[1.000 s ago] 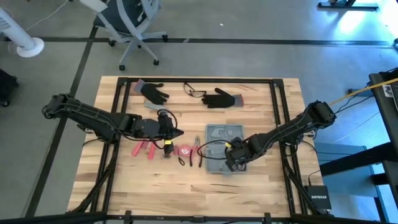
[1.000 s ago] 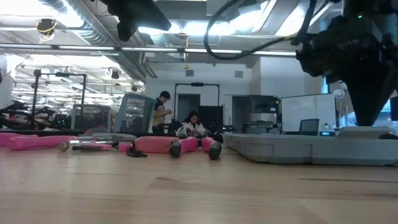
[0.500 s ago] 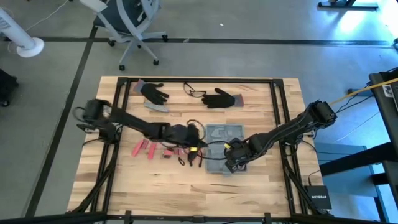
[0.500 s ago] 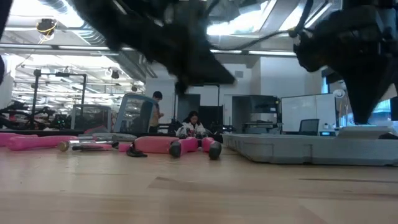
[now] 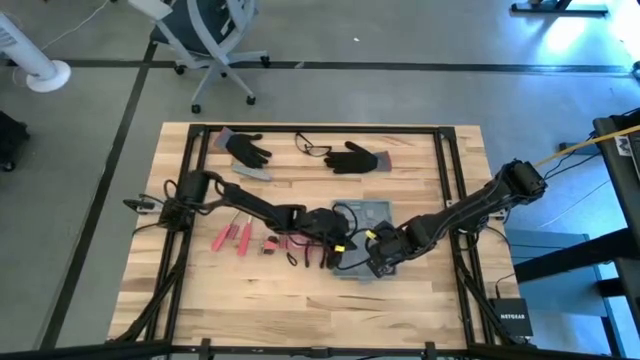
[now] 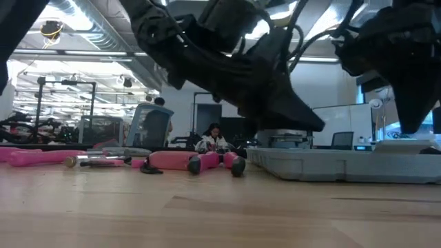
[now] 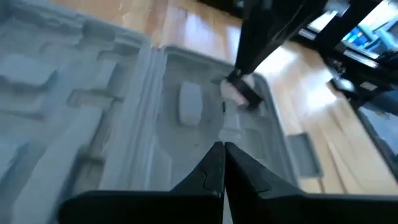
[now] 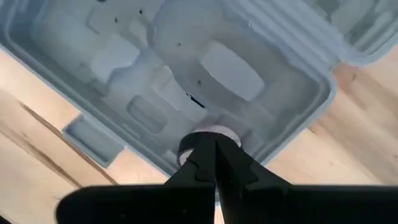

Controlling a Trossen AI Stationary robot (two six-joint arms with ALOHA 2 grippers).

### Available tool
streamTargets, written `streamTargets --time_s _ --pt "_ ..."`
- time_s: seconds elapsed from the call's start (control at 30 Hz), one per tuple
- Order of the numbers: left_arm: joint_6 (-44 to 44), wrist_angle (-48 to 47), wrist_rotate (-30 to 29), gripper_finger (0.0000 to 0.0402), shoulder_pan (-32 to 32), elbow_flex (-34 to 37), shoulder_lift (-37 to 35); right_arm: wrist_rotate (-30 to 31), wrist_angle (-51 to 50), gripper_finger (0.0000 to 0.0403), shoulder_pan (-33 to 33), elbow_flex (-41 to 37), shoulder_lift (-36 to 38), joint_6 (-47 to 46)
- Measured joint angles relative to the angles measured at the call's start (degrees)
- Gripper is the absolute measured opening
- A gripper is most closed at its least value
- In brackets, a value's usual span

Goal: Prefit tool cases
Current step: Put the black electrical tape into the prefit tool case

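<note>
Left gripper (image 5: 345, 247) and right gripper (image 5: 372, 262), jaws closed, sit near each other, both arms extended toward centre

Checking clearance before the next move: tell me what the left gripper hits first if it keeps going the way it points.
Most likely the tool case: the shut left gripper aims into its moulded tray. The right gripper sits farther along that line; depth is unclear.
</note>
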State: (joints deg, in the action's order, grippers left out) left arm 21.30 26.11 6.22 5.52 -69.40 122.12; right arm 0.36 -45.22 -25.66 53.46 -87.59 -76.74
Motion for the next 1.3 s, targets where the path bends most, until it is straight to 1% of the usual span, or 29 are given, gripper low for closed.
streamTargets --time_s 0.1,0.17,0.33,0.5,0.63,0.73,0.9,1.2,1.3 --pt "0.5 -0.8 0.0 0.0 0.0 0.0 0.6 -0.9 3.2 0.0 -0.3 -1.8 0.0 -1.3" --pt "0.1 -2.2 0.0 0.0 0.0 0.0 0.7 -0.2 4.9 0.0 -0.2 -2.4 0.0 -1.5" --pt "-1.4 -5.4 -0.4 0.0 -0.1 0.0 0.7 1.3 4.9 0.0 -0.2 -3.2 0.0 -2.5" --pt "-2.3 -7.5 -1.3 0.0 0.0 0.0 0.7 -2.3 4.9 0.0 -0.6 -3.2 0.0 -2.4" --pt "-1.2 -7.2 -2.2 0.0 -0.3 0.4 0.6 -5.4 5.0 0.0 -0.6 -3.2 0.0 -1.9" --pt "0.5 -7.3 -2.4 0.0 -0.7 0.4 0.6 -5.9 4.7 0.0 -0.6 -2.2 0.0 -0.9" --pt "0.8 -7.4 -2.6 0.0 -1.2 0.4 0.6 -7.0 3.5 0.0 -0.6 -1.0 0.0 0.6" --pt "1.2 -7.4 -2.6 0.0 -1.3 0.5 0.6 -2.6 4.7 0.0 -0.6 -0.8 0.4 -1.2" --pt "1.2 -7.4 -2.6 0.0 -1.3 0.5 0.6 -2.4 5.1 0.0 -0.6 -0.8 -0.1 -1.2"
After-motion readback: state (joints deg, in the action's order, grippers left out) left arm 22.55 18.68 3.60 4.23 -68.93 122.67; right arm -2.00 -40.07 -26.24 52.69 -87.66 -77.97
